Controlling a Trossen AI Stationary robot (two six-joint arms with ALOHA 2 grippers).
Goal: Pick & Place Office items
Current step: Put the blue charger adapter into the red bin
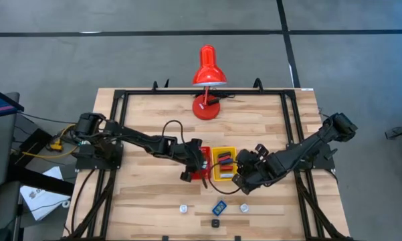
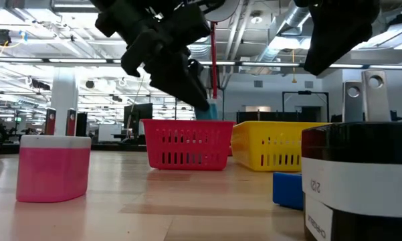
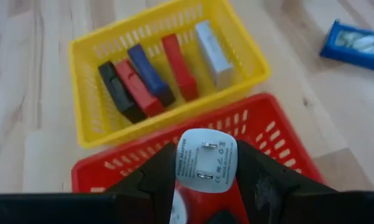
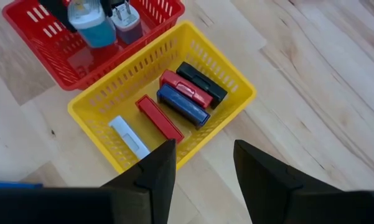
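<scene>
Because the red tray (image 1: 202, 163) seems meant for plugs and the yellow tray (image 1: 223, 165) for flat pieces, the left gripper (image 3: 205, 180) hangs above the red one, fingers clamped on a white charger plug (image 3: 206, 160), probably for release. The right gripper (image 4: 202, 165) waits beside the yellow tray, fingers apart and empty.

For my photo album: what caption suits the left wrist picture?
Left gripper holds a white plug adapter over the red basket.

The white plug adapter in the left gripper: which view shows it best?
The left wrist view: the white plug adapter faces the camera, prongs showing. The right wrist view shows it above the red basket. The low view shows only part of it, and the high view hides it.
</scene>
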